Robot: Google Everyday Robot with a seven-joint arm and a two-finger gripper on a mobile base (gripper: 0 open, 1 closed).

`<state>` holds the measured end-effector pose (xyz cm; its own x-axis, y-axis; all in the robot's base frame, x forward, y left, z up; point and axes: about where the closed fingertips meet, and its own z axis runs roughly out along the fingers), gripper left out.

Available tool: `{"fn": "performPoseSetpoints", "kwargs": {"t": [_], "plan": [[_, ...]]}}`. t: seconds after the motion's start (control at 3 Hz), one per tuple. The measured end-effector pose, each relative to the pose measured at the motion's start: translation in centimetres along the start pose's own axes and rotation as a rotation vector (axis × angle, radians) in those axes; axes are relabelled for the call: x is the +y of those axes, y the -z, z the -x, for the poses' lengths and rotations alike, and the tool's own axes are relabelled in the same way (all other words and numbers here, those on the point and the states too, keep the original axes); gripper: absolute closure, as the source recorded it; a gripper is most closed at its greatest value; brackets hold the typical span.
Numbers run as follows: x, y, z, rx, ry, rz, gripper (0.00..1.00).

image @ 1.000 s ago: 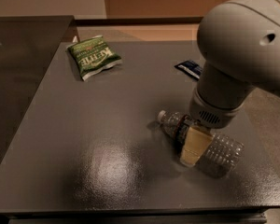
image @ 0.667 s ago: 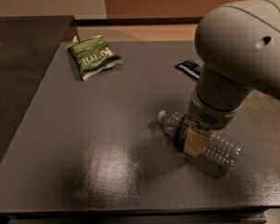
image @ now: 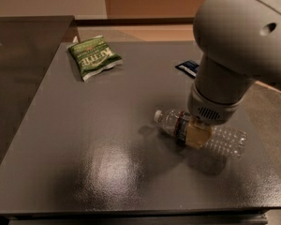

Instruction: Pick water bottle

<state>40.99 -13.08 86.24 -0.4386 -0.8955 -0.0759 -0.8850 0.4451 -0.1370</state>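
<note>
The water bottle [image: 223, 141] is clear ribbed plastic with a white cap. It lies on its side on the dark grey table [image: 84, 149], right of centre, with the cap pointing left. My gripper [image: 195, 129] comes straight down from the big grey arm housing [image: 239, 46] onto the bottle's middle, at the label band. The arm hides part of the bottle's far side and the label.
A green snack bag [image: 93, 56] lies at the table's far left. A small blue packet [image: 187, 67] lies at the far right, partly behind the arm. A second dark surface [image: 18, 55] adjoins the table on the left.
The gripper's lower end has drawn in closer against the bottle's middle. The bottle still lies on the table in about the same place.
</note>
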Motion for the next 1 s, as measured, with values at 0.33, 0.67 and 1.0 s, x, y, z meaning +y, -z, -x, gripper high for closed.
{"fn": "performPoseSetpoints", "kwargs": {"t": [0.33,0.67,1.0], "plan": [[-0.6,2.9,1.2,-0.022,0.047,-0.016,1.0],[-1.2,5.2,2.4,-0.029,0.096,-0.019,1.0],[-1.6,7.2,3.6,-0.042,0.145,-0.024,1.0]]}}
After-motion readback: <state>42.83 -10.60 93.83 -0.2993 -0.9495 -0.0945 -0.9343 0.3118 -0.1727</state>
